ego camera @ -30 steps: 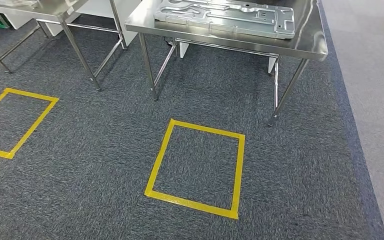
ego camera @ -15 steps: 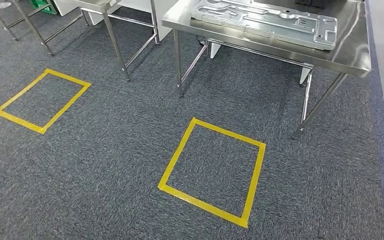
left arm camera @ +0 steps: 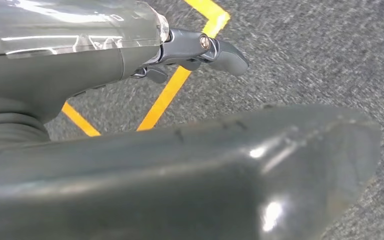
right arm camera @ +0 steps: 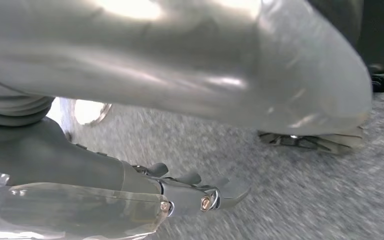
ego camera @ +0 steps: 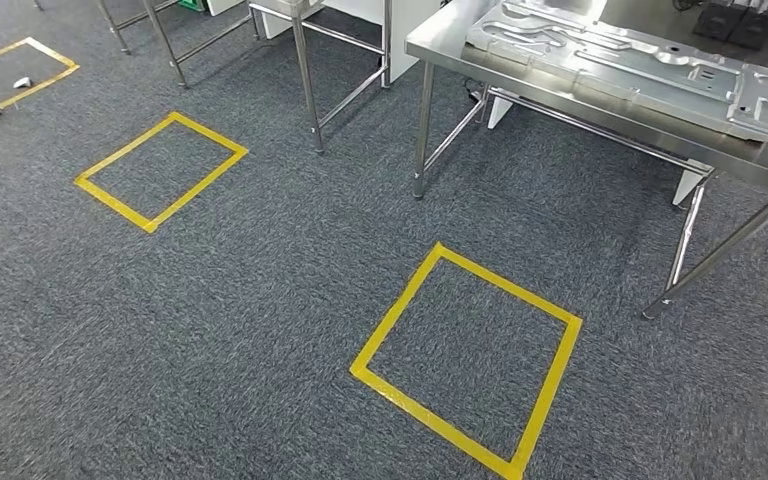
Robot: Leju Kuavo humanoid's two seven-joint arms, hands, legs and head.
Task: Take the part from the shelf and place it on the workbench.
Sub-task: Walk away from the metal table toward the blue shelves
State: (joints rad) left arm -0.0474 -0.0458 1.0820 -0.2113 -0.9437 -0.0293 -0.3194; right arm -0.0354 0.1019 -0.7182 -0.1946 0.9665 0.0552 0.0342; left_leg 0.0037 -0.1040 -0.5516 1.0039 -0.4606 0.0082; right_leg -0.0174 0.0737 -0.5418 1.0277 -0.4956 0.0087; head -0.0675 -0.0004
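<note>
Across the grey carpet (ego camera: 210,300) we look from left to right: a small yellow tape square (ego camera: 160,170) on the floor, a larger square (ego camera: 467,358) nearer us, then a steel surface (ego camera: 440,45) at upper right carrying a flat stamped metal panel (ego camera: 640,60).

We judge the task to be in its walking stage, with both arms hanging and nothing carried. Our left hand (left arm camera: 200,50) hangs over the carpet with its fingers extended and holding nothing; our right hand (right arm camera: 195,192) hangs likewise, fingers apart and bare.

No shelf is in sight, so we cannot say where the part to be fetched lies. The panel on the surface may be a part of the same kind, already set down, but we cannot tell. The next move, as we read it, calls for finding the shelf and standing squarely before it, perhaps on a taped square, before either hand reaches.

The surface is cut off at the right edge. Both wrist views are blurred and largely blocked by our own grey covers.
</note>
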